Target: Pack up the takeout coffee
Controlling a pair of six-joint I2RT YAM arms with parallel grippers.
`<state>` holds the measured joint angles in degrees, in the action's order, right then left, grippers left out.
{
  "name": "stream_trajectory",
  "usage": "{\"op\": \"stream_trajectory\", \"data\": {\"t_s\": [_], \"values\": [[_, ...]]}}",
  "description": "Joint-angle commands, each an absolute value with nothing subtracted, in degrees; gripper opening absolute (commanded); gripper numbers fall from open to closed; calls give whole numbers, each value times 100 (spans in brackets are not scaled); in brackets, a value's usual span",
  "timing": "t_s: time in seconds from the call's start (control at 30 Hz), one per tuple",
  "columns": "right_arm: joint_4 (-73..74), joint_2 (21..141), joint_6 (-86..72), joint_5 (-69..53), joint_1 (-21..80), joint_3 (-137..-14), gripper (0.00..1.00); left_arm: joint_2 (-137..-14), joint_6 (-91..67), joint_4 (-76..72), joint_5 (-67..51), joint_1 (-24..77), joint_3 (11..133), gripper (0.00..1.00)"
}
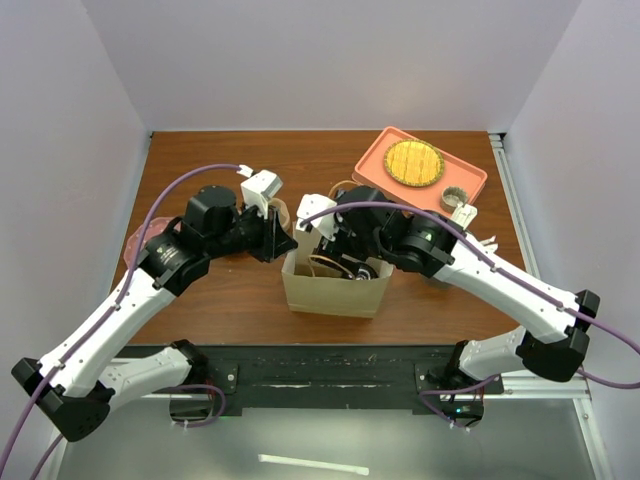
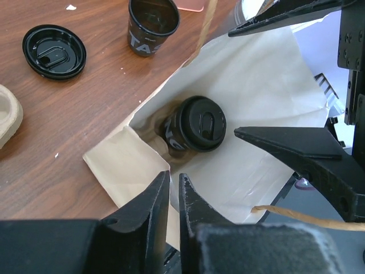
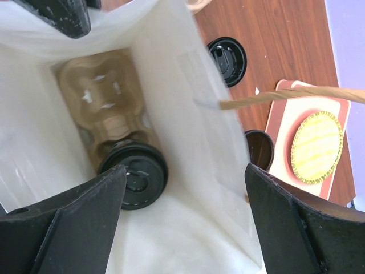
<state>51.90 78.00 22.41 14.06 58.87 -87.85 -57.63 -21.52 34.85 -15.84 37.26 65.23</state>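
The lidded black paper coffee cup (image 3: pixel 134 174) stands lid-up deep in the brown paper bag (image 1: pixel 335 295), straight below the wide-spread right hand (image 3: pixel 183 171); the left hand (image 2: pixel 174 178) is just opening by the rim.

Wooden table (image 1: pixel 220 290), paper bag (image 1: pixel 335 292), pink tray (image 1: pixel 472 182), loose lid (image 2: pixel 54 51), lidless cup (image 2: pixel 153 24)

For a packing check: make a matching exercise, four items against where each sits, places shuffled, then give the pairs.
1 lidded black paper cup
2 loose round black plastic lid
3 open black paper cup
4 round yellow ribbed disc

A on the salmon plastic tray
B inside the brown paper bag
C flat on the wooden table
D upright beside the tray

Pairs: 1-B, 2-C, 3-D, 4-A
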Motion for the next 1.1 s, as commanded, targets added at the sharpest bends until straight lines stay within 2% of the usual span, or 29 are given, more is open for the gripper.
{"op": "stream_trajectory", "data": {"t_s": [0.0, 0.37, 0.73, 0.93, 1.03, 1.07], "values": [[5115, 7673, 1960, 1573, 5915, -9132, 88, -5783, -2171, 3445, -1529, 3735, 6864, 19], [4781, 7453, 1345, 2321, 5924, -8956, 87, -5862, -2180, 3472, -1538, 3735, 6996, 27], [5044, 7312, 924, 838, 5915, -9509, 84, -5976, -2136, 3559, -1319, 3735, 7461, 40], [5248, 7418, 213, 150, 5915, -9800, 84, -5968, -2048, 3568, -1195, 3735, 7778, 53], [5037, 7330, -455, 114, 5915, -9861, 84, -5854, -2039, 3568, -1108, 3735, 7839, 61], [5019, 7330, -901, 280, 5924, -9983, 83, -5819, -2039, 3577, -1029, 3727, 7857, 68]]}}
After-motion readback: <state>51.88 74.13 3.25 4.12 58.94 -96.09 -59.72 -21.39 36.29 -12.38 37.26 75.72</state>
